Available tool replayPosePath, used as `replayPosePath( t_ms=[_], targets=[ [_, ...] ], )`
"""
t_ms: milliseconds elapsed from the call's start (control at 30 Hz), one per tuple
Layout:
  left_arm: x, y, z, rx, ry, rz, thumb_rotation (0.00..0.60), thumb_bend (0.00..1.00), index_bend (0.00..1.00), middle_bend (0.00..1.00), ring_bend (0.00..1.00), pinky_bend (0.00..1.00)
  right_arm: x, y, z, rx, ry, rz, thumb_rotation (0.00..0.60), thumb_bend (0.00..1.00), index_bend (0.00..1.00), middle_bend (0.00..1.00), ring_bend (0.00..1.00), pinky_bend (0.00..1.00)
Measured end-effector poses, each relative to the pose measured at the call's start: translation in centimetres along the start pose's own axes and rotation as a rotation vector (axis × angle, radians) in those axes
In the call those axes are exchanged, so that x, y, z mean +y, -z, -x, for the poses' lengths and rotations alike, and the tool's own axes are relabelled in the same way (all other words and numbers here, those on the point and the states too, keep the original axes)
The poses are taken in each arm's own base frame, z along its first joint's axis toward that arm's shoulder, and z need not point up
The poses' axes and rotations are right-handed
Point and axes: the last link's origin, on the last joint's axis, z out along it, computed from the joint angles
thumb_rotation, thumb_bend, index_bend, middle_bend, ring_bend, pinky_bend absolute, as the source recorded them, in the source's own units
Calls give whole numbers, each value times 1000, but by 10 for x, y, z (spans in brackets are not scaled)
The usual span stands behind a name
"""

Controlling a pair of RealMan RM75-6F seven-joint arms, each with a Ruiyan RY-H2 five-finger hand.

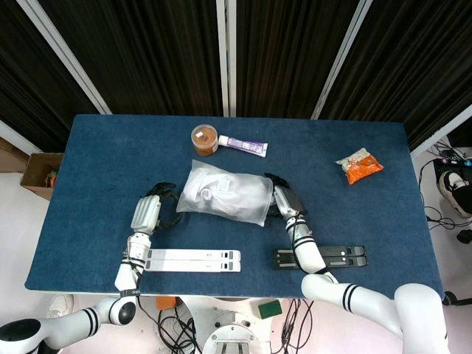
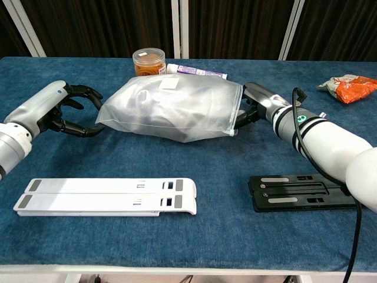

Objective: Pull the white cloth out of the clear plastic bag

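The clear plastic bag [image 1: 225, 196] [image 2: 174, 106] lies mid-table, puffed up, with the white cloth [image 1: 210, 190] bunched inside it. My right hand [image 1: 282, 199] [image 2: 259, 103] is at the bag's right end, with its dark fingertips [image 2: 241, 120] pinching the edge of the mouth. At the bag's left end, my left hand [image 1: 151, 210] [image 2: 59, 109] has its fingers apart and curved toward the bag. Its fingertips [image 2: 94, 128] just touch the left corner without closing on it.
Behind the bag stand a clear-lidded jar [image 1: 204, 138] [image 2: 148, 60] and a purple-and-white tube [image 1: 243, 146]. An orange snack packet [image 1: 360, 166] lies far right. In front lie a white folded stand [image 1: 193, 259] [image 2: 106, 196] and a black one [image 1: 321, 257] [image 2: 300, 192].
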Motion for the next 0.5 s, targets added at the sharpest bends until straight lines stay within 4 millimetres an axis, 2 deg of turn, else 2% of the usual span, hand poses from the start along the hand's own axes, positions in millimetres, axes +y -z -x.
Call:
replayPosePath(
  t_ms=[500],
  targets=[
    [8,-3,4,-41,24,-2,600,367,500,200,116,227,2,-1,0,3,-1,2,600,495,665,96,0,0]
  ],
)
